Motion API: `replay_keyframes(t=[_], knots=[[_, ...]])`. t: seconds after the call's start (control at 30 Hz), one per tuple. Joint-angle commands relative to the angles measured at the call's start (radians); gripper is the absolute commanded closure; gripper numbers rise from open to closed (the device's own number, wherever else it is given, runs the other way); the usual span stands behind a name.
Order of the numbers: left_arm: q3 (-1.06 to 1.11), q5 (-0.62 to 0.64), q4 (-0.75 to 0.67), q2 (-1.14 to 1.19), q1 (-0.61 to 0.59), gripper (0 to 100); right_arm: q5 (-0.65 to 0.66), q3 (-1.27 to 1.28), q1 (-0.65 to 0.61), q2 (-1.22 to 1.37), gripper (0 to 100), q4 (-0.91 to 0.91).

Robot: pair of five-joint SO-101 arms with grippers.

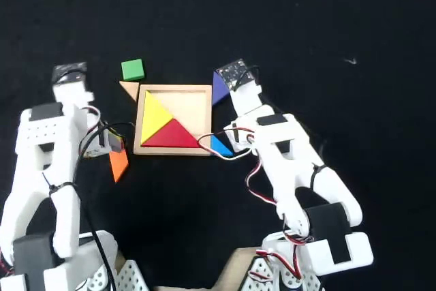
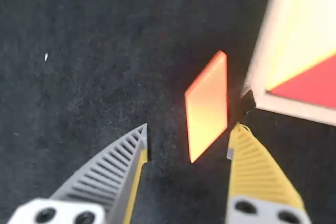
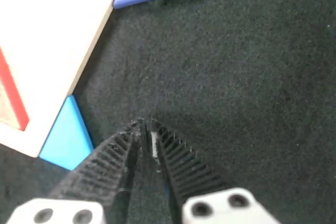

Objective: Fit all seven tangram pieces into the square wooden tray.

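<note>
Already, the square wooden tray (image 1: 194, 107) holds yellow triangle (image 1: 154, 115), red triangle (image 1: 174, 134).

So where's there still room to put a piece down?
Inside the tray, the top-right part is bare wood, bordered by the yellow triangle and red triangle. The black cloth far right is open too. Crowded beside the tray: green square, orange piece left; dark blue triangle, light blue triangle right.

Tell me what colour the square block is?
The square block is green, best seen in the high view.
</note>
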Motion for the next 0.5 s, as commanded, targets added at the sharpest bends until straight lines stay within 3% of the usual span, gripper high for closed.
replay_keyframes(t=[0.0,0.3,0.47], knots=[[0.044,0.052,-0.068,-0.037,-0.021,76,0.012,-0.018,-0.011,-0.002,98.7,-0.017],[0.099,0.054,-0.149,-0.031,0.012,76,0.012,-0.018,-0.011,-0.002,98.7,-0.017],[0.062,0.141,-0.15,0.115,0.018,76,0.012,-0.018,-0.011,-0.002,98.7,-0.015]])
